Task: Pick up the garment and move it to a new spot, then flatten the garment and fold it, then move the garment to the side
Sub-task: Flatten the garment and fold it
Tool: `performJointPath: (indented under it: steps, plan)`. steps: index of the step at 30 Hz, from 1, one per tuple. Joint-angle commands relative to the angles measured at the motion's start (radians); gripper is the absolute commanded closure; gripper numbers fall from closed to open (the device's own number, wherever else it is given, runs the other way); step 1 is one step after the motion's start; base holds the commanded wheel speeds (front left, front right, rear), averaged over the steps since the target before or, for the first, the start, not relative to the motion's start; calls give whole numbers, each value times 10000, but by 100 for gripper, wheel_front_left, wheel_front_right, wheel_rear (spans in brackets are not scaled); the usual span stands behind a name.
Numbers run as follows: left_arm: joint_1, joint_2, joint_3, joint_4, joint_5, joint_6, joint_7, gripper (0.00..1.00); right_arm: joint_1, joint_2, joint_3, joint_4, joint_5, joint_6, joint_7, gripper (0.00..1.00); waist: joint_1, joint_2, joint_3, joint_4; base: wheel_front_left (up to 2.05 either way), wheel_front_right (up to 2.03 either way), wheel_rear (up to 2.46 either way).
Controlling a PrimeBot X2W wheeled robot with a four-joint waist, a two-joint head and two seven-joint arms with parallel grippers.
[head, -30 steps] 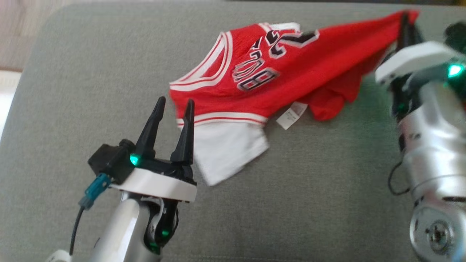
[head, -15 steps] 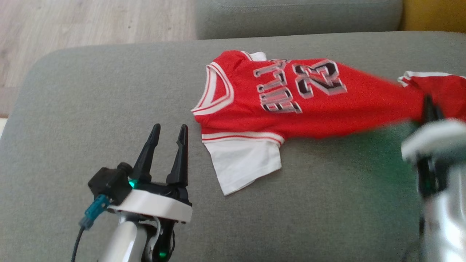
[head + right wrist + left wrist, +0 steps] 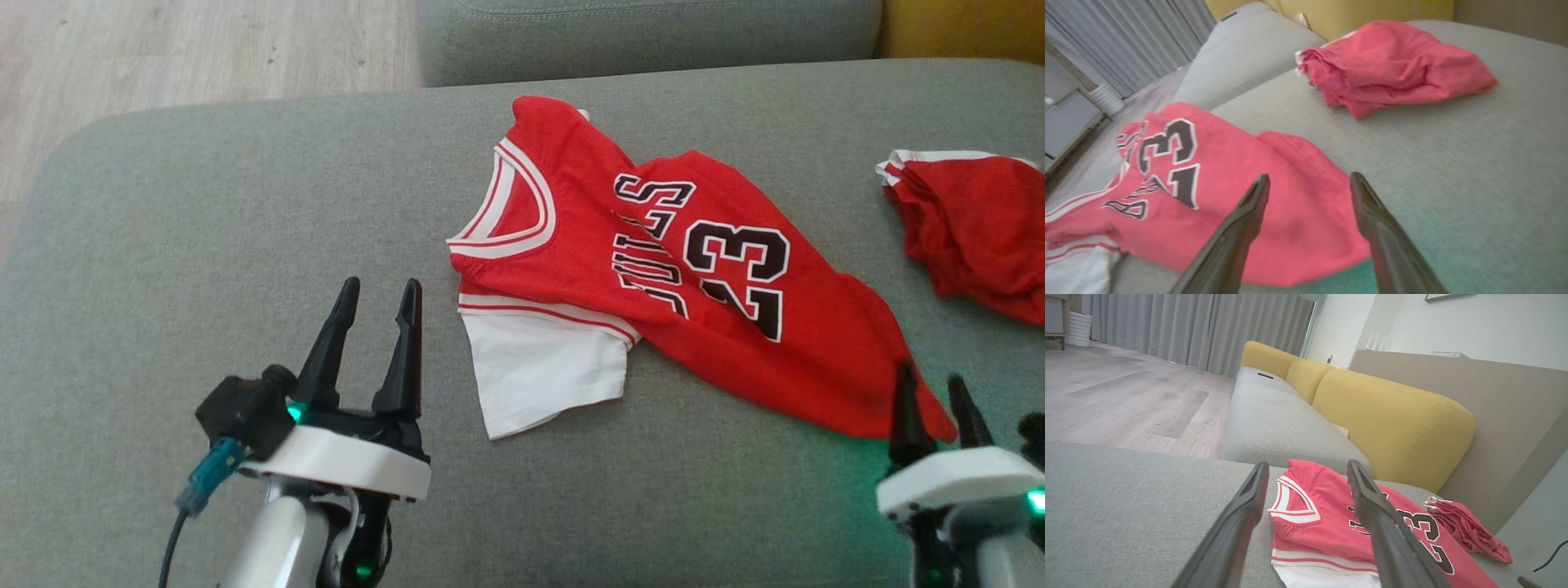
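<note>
1. Find the red jersey [image 3: 694,278] sprawled rumpled on the grey cushion [image 3: 204,229], number up, lower half twisted.
2. Note the right gripper [image 3: 929,376] at the jersey's hem corner, fingers spread, clasping nothing; left gripper [image 3: 381,284] just beside the jersey's white sleeve [image 3: 543,367], likewise spread and empty.
3. Risk of pinching a single layer at that hem: likely to drag the twist along rather than flatten it.
4. Risk of nipping cushion cover together with cloth, judging by the low fingertips.
5. Beware the second red garment [image 3: 971,220] near the jersey, on the robot's right: liable to be swept or snagged while spreading.
</note>
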Motion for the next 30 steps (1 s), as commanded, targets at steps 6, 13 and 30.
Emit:
performJointPath:
  steps: [6,13,30]
  plan:
    - [-422,37,248,-304,41,-71,-53,0,-384,-109,1633,-1780,-22,75,-1596,0,0,0,-40,18,0,0,0]
    - [-445,37,88,-242,-37,-72,-53,0,51,-109,2134,-2310,-7,75,-2125,0,0,0,0,157,0,0,0]
    - [-1165,37,-2235,3316,-689,199,597,0,-181,-109,2008,-2315,163,75,-2099,0,0,0,258,-291,0,0,0]
